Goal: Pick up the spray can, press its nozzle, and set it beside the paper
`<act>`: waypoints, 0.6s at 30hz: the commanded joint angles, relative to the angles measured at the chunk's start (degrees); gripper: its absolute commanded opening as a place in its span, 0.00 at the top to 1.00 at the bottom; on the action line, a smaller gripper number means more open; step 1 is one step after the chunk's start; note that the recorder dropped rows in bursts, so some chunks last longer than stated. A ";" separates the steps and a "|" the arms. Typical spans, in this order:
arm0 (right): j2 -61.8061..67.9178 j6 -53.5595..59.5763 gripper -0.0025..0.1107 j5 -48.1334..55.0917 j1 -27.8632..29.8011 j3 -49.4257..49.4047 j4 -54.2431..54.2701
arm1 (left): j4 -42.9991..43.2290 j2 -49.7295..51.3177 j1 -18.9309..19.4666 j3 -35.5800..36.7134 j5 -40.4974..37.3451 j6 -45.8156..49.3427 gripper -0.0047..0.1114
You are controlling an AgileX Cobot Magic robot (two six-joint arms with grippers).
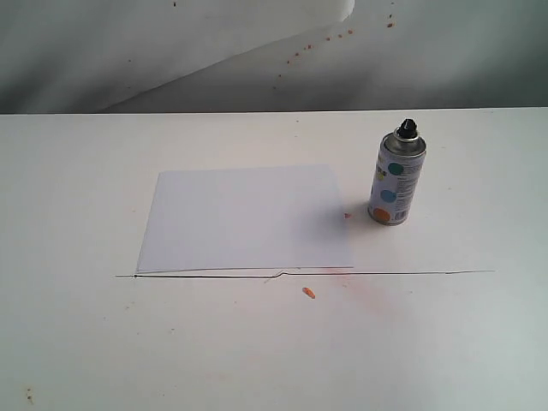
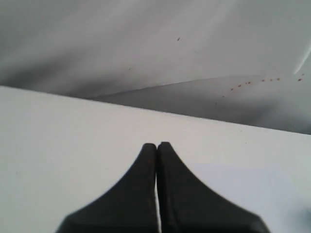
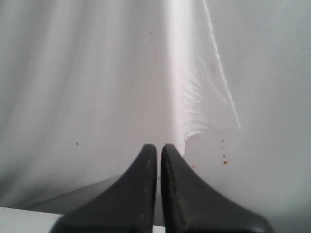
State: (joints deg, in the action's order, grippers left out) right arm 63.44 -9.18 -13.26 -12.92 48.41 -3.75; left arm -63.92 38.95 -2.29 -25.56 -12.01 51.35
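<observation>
Spray can (image 1: 396,175) upright on the counter (image 1: 86,342), just right of the paper (image 1: 244,218), beside its far right corner with a narrow strip of bare counter between them. Free-standing, gripped by nothing.

Left claw (image 2: 157,145) closed, both black fingers pressed together with only a hairline seam between, nothing held. Aimed low across bare white counter toward the hanging white cloth (image 1: 171,43) at the back. Right claw (image 3: 159,146) closed too, fingers nearly meeting, empty. Pointed almost wholly at the cloth, a sliver of counter edge just visible under it. Can in neither wrist view and neither claw in the exterior view, so apart from both; exactly how the can lies relative to either claw not possible to tell.

Look of the can: short cylinder, shiny silver dome on top, small black nozzle (image 1: 407,129) at the peak. White label with large dots down the facing side: teal near the top, light blue in the middle, orange at the base. Fine print on the label too small to read. Soft shadow on the counter beside its foot.

Paper plain white, flat, rectangular, much wider than the can. Thin dark line (image 1: 385,273) across the counter just along the paper's near edge and on past it under the can's side. Orange fleck (image 1: 308,293) on the near side of that line, a tiny red spot (image 1: 348,215) between paper and can, small orange specks on the cloth.
</observation>
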 commanded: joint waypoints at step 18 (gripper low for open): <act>-45.43 13.43 0.98 20.30 0.30 -2.60 -6.69 | -0.22 -22.28 -3.94 0.23 -1.99 4.61 0.96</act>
State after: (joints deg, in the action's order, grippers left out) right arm 21.04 0.82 2.96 -12.92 46.23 -9.97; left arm -63.92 16.92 -5.92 -25.56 -12.24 55.67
